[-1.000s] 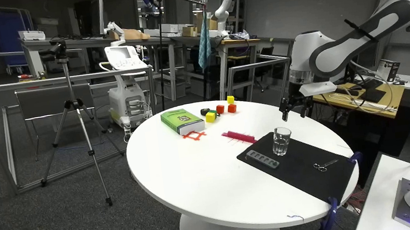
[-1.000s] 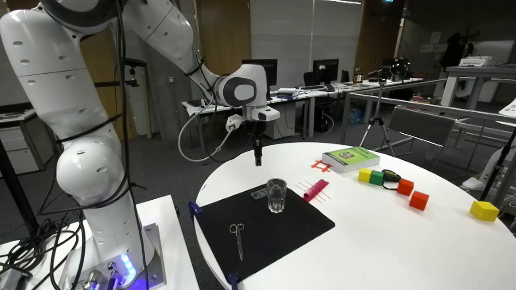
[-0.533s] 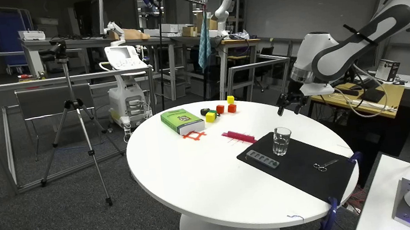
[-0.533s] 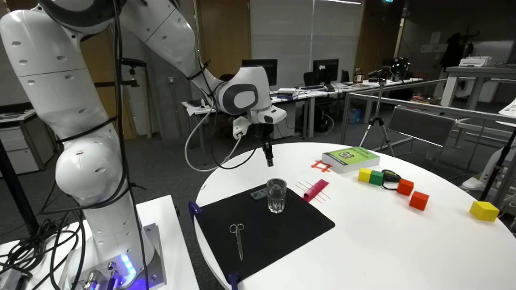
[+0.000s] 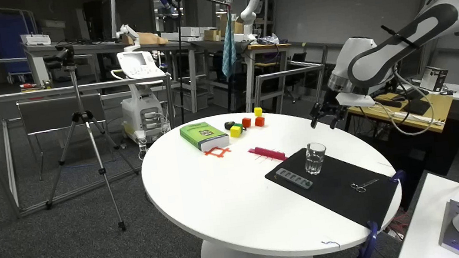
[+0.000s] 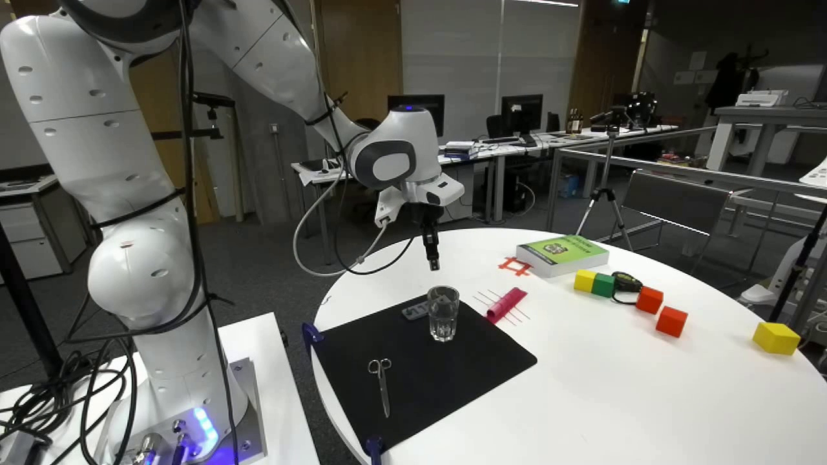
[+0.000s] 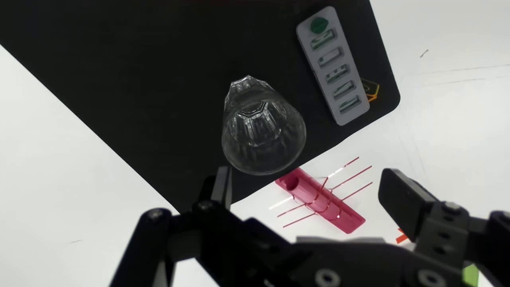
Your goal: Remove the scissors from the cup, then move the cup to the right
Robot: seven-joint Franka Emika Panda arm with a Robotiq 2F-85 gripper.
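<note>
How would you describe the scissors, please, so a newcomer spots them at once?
On the round white table lies a black mat. There, nearer the robot's base than the clear tumbler, are the silver scissors, set apart by twin finger loops.

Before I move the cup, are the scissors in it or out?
Out. In both exterior views the scissors lie on the black mat, apart from the upright cup; the wrist view shows no scissors inside it.
</note>
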